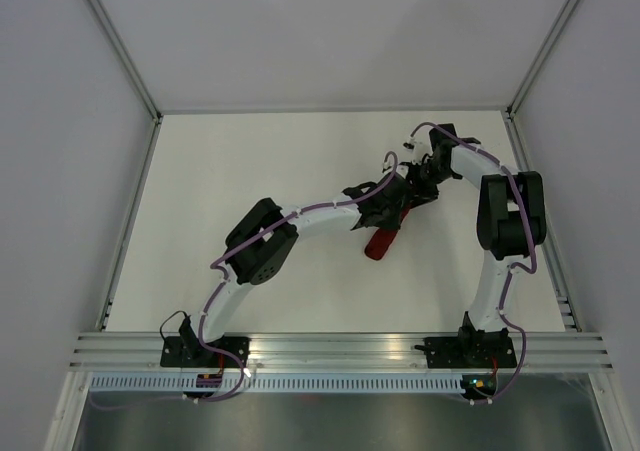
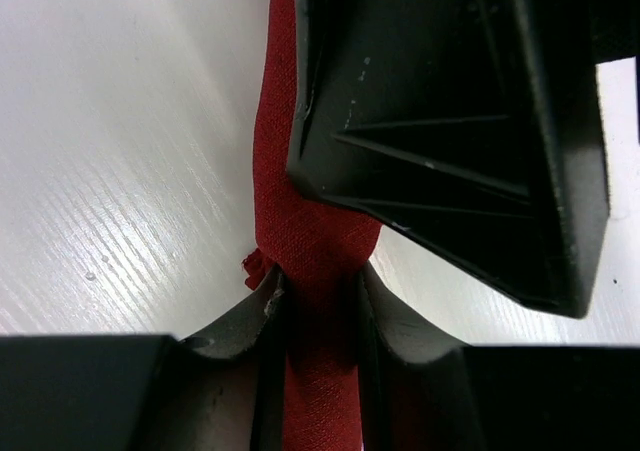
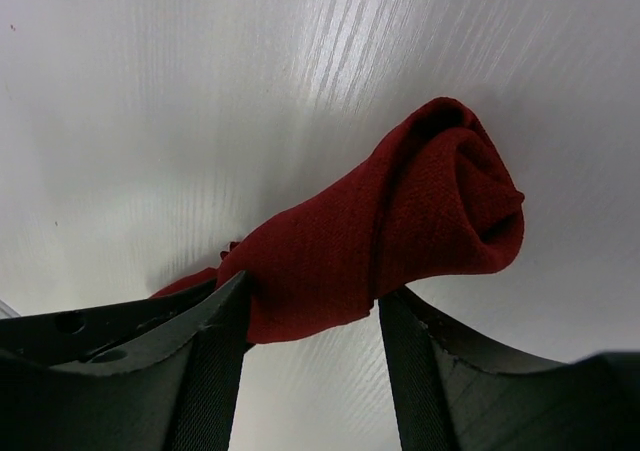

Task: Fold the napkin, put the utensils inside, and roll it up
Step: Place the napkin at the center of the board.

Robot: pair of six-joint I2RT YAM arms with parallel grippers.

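- The dark red, thin woven cloth napkin (image 3: 400, 231) is wound into a tight roll lying on the white wood-grain counter (image 1: 250, 151), right of centre, between the 2 arms.
- The left claw (image 2: 318, 301) is narrow and clamped on the napkin; its 2 black fingers (image 2: 268, 316) press the roll from both sides, and the cloth is pinched slimmer there.
- The right claw (image 3: 312, 296) stands wider and is closed around a fatter stretch of the roll near its spiral end, with cloth touching both fingers.
- The 2 claws sit just beside each other along the roll, the right one crowding the left wrist view.
- Handling, as I judge it: the napkin is light, soft and floppy, not fragile. The weave looks grippy, but the layers would spring loose if let go. The best hold is across the roll's middle, squeezing all layers at once, never on a single loose edge.
- A small frayed corner pokes out beside the left claw's finger, a likely spot for unrolling to start.
- Containers: none in view. The roll itself is the only wrapper, and no utensils show at the open spiral end, so I cannot tell whether they are inside.
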